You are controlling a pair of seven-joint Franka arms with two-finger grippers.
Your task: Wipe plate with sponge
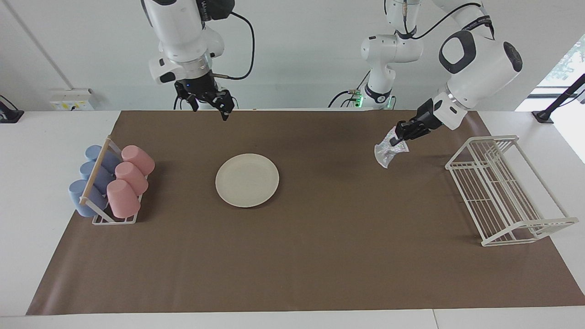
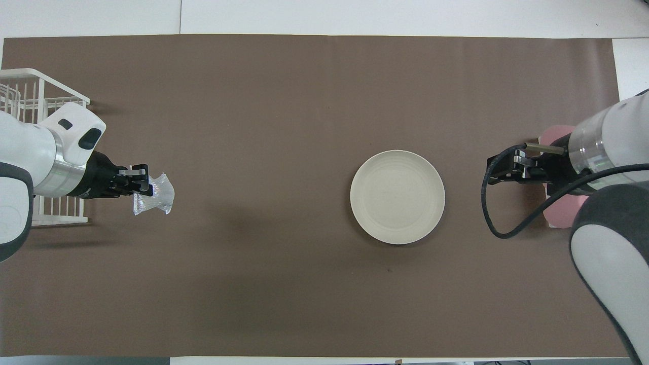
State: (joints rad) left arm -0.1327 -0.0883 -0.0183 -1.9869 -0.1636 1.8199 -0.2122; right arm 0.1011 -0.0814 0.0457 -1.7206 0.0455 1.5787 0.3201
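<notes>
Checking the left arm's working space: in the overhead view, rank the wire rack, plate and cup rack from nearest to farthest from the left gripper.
From the left gripper, shut on the sponge:
1. Wire rack, beside it at the left arm's end.
2. Plate, mid-table.
3. Cup rack, at the right arm's end.
</notes>
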